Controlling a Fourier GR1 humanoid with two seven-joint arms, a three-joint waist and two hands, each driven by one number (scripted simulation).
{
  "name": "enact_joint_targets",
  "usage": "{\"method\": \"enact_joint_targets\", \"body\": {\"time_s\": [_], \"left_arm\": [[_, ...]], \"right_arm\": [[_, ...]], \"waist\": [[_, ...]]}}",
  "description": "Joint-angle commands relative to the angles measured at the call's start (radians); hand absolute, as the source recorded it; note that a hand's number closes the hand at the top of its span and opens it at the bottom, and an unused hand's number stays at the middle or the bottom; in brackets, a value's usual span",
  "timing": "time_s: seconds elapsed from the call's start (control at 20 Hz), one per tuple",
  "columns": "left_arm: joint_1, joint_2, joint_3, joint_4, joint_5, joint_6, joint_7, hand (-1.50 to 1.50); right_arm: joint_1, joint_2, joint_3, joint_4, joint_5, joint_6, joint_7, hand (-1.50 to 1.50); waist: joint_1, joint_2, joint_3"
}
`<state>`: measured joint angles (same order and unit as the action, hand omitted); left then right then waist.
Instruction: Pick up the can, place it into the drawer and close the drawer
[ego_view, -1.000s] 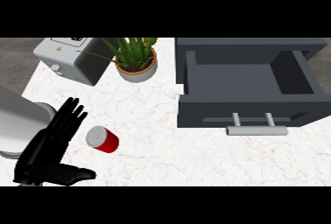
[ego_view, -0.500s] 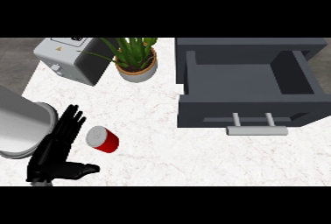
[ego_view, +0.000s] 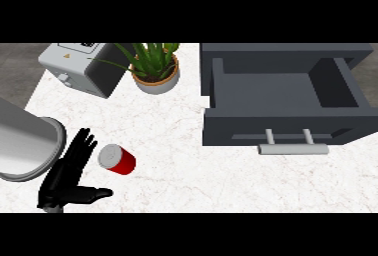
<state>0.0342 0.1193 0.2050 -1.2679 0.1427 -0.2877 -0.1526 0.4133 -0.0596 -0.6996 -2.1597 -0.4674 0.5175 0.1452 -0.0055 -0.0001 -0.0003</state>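
Left hand open beside the can, drawer pulled out.

The can (ego_view: 117, 159) stands upright near the worktop's (ego_view: 192, 170) left edge, just right of the left hand's (ego_view: 68, 175) straight fingers, thumb spread below it; the hand holds nothing. The open drawer (ego_view: 284, 107) sits well apart, toward the right edge. A plant (ego_view: 153, 67) and toaster (ego_view: 80, 67) stand at the back left.

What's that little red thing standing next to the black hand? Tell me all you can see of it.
It is a small can with a red side and a pale, silvery-looking end. It stands upright on the white marbled counter, the pale end facing up. The left hand is beside it, fingers straight, thumb spread below the can; whether they touch cannot be told. The open drawer is well off to its right.
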Motion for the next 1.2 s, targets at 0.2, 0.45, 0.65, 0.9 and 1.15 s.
{"method": "enact_joint_targets", "body": {"time_s": [0.2,0.45,0.65,0.9,1.15], "left_arm": [[-0.023,-0.022,-0.001,0.232,-0.027,-0.023,-0.158,-1.50],[-0.181,0.021,0.032,0.470,-0.028,-0.056,-0.242,-1.50],[-0.190,0.022,0.023,0.513,-0.031,-0.063,-0.268,-1.50],[-0.224,-0.032,0.011,0.493,-0.004,-0.024,-0.227,-1.50],[-0.288,0.003,0.038,0.618,0.036,-0.113,-0.261,1.50]], "right_arm": [[-0.023,0.017,-0.027,0.020,0.020,0.027,-0.013,-1.50],[0.028,0.035,-0.049,-0.030,-0.053,0.056,0.029,-1.50],[-0.006,0.004,-0.101,0.016,-0.064,0.068,0.023,-1.50],[-0.006,0.057,0.024,-0.064,0.007,-0.008,0.050,-1.50],[0.037,0.045,-0.072,-0.128,-0.109,0.023,0.132,-1.50]], "waist": [[0.000,0.000,0.000],[-0.007,0.001,-0.001],[-0.004,0.000,0.000],[-0.001,0.000,0.000],[-0.007,0.000,-0.001]]}}
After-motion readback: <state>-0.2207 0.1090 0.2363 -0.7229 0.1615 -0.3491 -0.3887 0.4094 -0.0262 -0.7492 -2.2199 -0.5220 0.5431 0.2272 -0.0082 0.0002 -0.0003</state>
